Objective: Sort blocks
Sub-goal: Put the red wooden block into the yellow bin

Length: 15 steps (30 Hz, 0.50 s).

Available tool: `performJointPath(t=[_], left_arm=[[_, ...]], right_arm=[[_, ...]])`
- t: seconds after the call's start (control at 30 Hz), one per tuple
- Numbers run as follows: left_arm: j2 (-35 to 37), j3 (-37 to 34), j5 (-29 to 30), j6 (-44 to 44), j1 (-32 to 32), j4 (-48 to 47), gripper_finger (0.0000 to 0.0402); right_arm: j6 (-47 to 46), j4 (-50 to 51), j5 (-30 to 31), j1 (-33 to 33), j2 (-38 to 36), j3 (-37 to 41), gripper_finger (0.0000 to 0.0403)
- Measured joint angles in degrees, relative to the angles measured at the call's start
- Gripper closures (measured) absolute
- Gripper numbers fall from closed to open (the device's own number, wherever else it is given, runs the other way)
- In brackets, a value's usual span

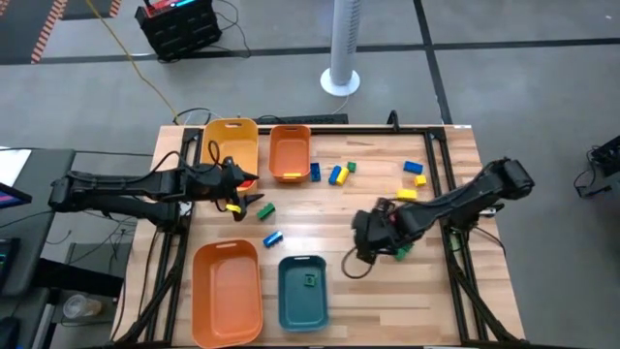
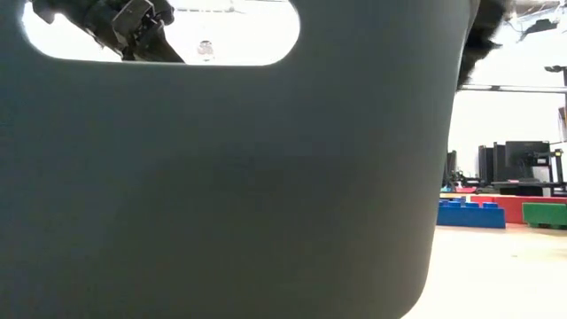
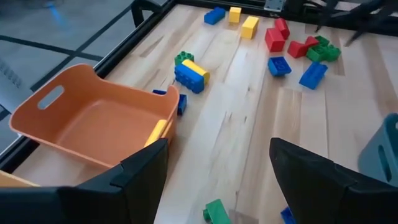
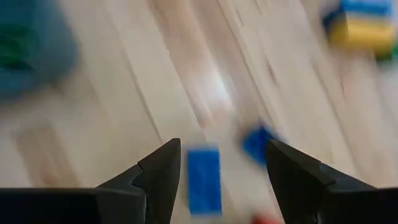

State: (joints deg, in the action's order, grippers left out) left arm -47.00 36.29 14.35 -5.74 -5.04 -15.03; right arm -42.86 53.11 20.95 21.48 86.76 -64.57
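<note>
Small studded blocks lie scattered on the wooden table: a blue-and-yellow pair [image 1: 335, 174], a green one [image 1: 266, 210], a blue one [image 1: 272, 237], and yellow and blue ones [image 1: 415, 180] toward the far right. My left gripper [image 3: 217, 180] hovers open beside the small orange bin [image 3: 93, 124], with a green block [image 3: 216, 211] on the table below its gap. My right gripper [image 4: 221, 180] is open above a blue block [image 4: 204, 180] that lies between its fingers; a second blue block [image 4: 258, 143] is just beyond. In the high view the right gripper [image 1: 366, 236] hides these blocks.
Several bins stand on the table: a yellow one [image 1: 231, 145] and a small orange one [image 1: 290, 152] at the far side, a large orange one [image 1: 228, 291] and a teal one [image 1: 302, 291], holding a green block [image 1: 310, 281], at the near side. The teal bin's wall [image 2: 221, 177] fills the low view.
</note>
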Motion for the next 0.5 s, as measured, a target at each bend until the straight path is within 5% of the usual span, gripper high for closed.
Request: performJointPath(t=[0.5], left_arm=[[0.0,0.0,0.0,5.2,0.1,2.8,0.0130]], right_arm=[[-36.8,10.2,-14.3,7.0,-0.8,10.8,0.0163]])
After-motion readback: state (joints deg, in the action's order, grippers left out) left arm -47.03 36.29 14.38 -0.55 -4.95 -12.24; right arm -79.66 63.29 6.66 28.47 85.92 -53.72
